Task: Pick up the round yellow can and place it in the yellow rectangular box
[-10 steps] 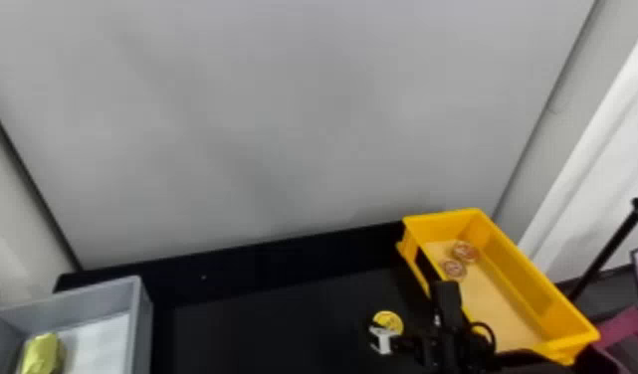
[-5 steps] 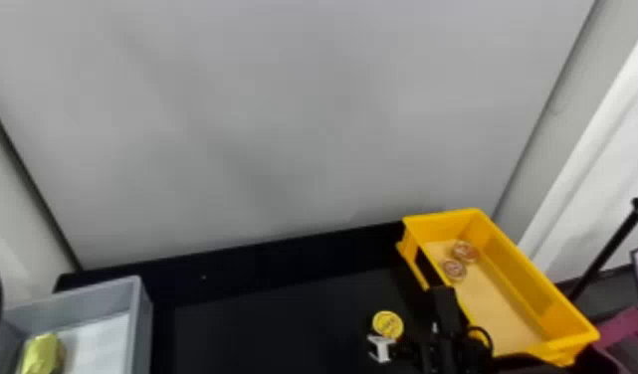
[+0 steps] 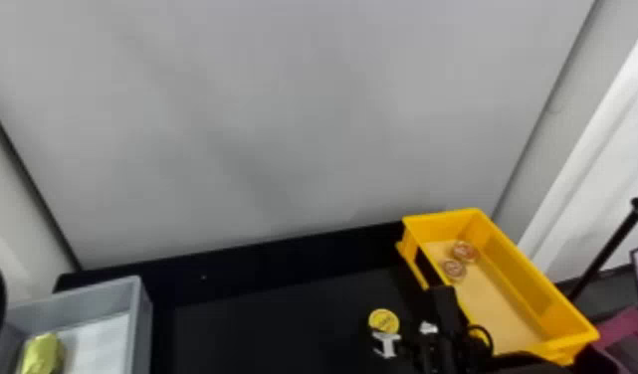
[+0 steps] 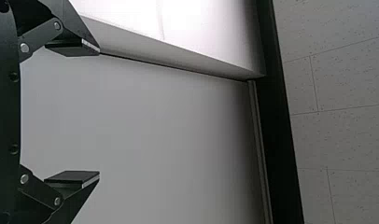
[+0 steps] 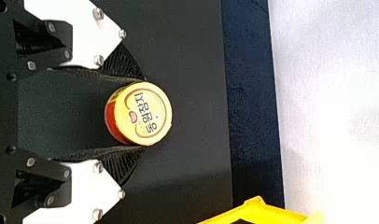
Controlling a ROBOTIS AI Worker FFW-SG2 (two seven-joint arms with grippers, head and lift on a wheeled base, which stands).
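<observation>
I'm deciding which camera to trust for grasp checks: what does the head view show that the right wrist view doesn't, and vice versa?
Head view: a gray bin holding a shiny yellow package; two round items inside the yellow box.
Right wrist view: the red side of the can, between ribbed black fingers.
Both: the can, the right gripper, part of the box.

the round yellow can (image 5: pixel 155 121) is short, its yellow lid carrying dark print and a curved brown line, its side partly red. it is upright, lid up, on the black table (image 3: pixel 282 318), near the yellow rectangular box (image 3: pixel 524 286), which is open-topped, paler on its floor, and set at a slant.
</observation>
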